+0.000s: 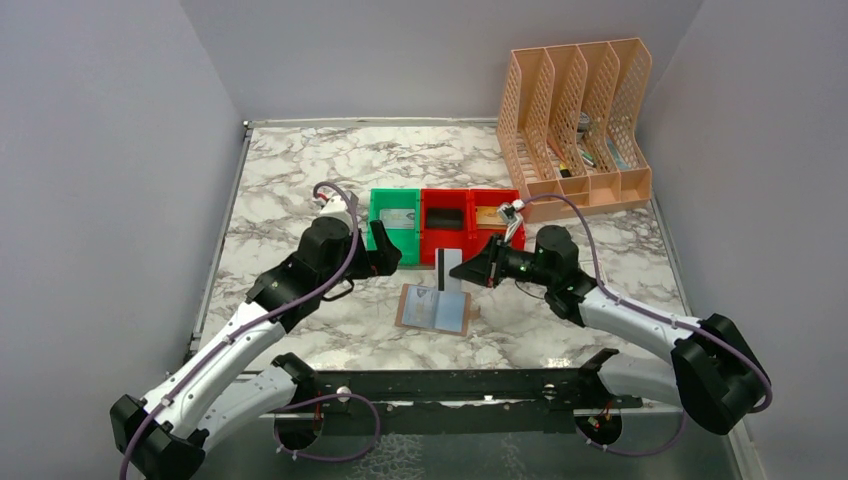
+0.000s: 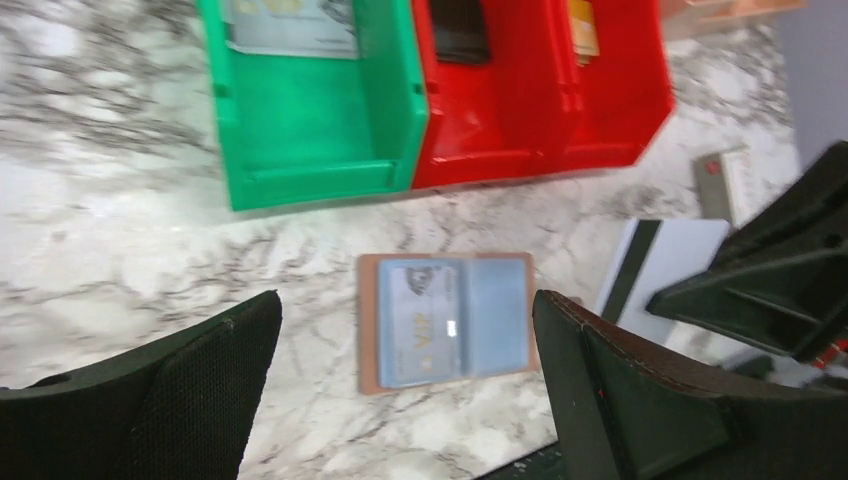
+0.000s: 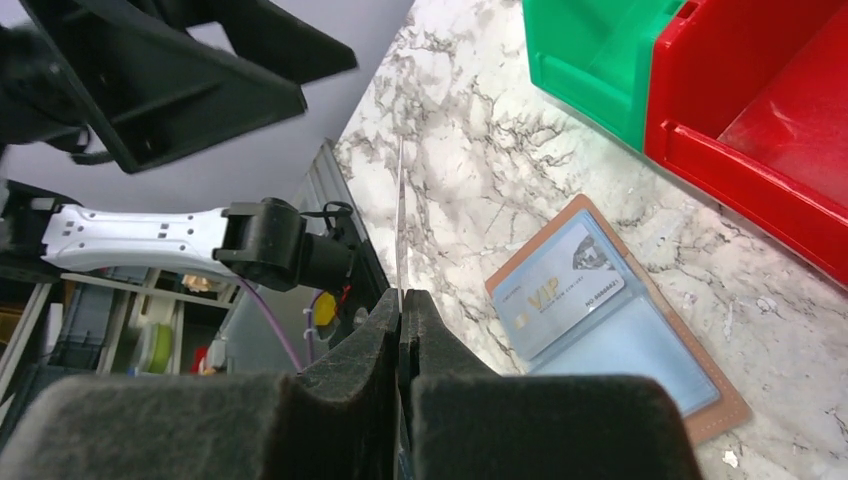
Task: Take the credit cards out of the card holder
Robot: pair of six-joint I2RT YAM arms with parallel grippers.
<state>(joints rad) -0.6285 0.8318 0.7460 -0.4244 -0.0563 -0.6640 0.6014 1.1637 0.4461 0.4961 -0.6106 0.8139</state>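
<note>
The card holder (image 1: pixel 435 310) lies open on the marble table, brown outside and light blue inside. A silver credit card (image 3: pixel 560 290) sits in one of its pockets, also seen in the left wrist view (image 2: pixel 425 320). My right gripper (image 1: pixel 472 270) hovers just behind the holder, shut on a white credit card (image 1: pixel 449 268) with a dark stripe, held upright. That card shows edge-on above the jaws (image 3: pixel 400 220). My left gripper (image 1: pixel 385 250) hangs to the left of it above the table, open and empty, its fingers (image 2: pixel 200 390) standing wide apart.
A green bin (image 1: pixel 395 235) and two red bins (image 1: pixel 445 240) stand in a row behind the holder, with a silver card (image 2: pixel 290 25), a black card (image 2: pixel 460 25) and a gold card (image 2: pixel 582 25) inside. A peach file organizer (image 1: pixel 580 120) stands at back right.
</note>
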